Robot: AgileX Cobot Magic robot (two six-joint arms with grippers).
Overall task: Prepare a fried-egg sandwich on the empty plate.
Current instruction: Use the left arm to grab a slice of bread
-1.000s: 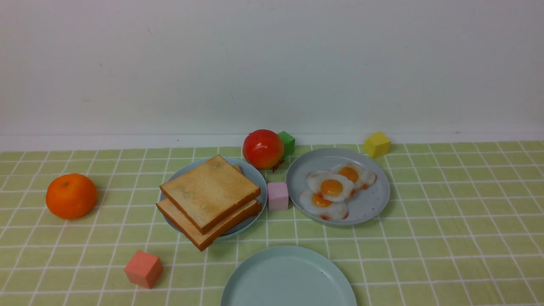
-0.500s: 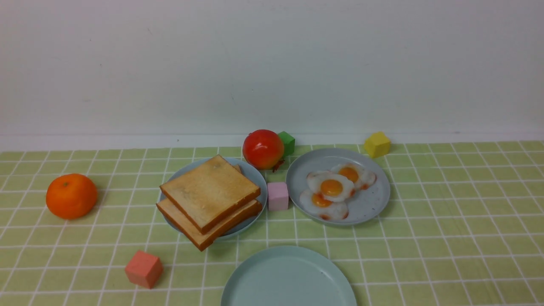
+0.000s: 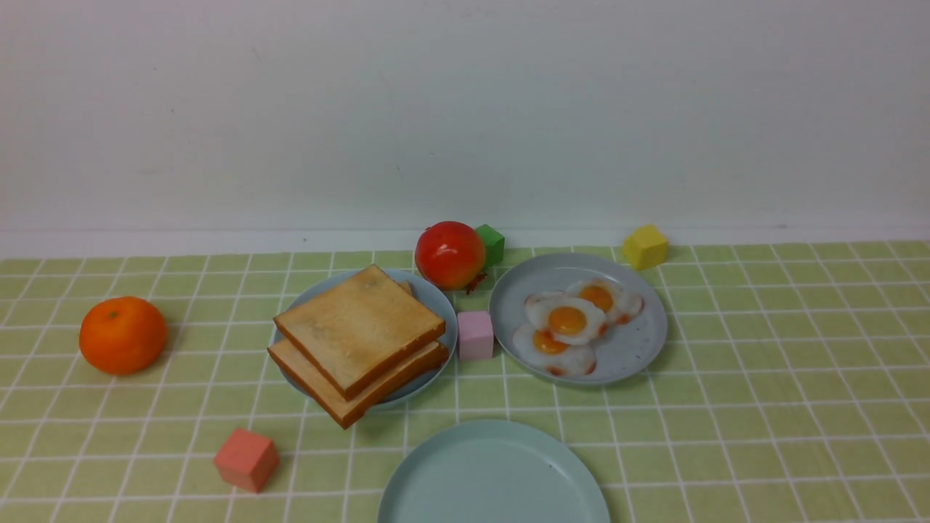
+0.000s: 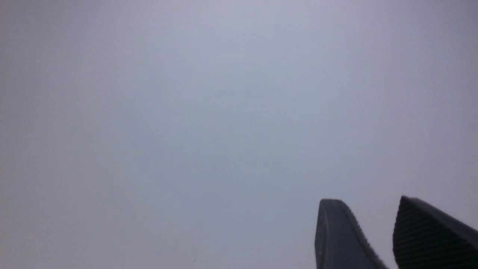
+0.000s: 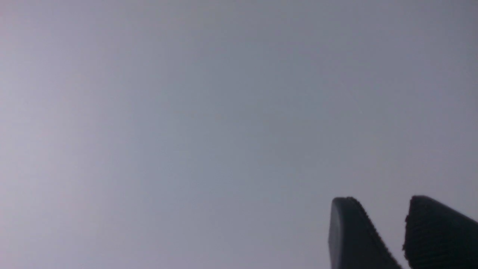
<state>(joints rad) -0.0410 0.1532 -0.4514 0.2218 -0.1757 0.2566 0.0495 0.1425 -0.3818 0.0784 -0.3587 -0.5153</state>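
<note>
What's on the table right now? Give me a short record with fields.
target plate: aqua plate, nearest the robot, bare
toast: toast slices stacked on light blue plate
eggs: three fried eggs overlapping on grey speckled plate
fruit: orange far left; red fruit behind the plates
cubes: pink cube between the back plates; green cube, yellow cube at back; coral cube front left
grippers: left gripper and right gripper open, empty
sandwich: not started
</note>
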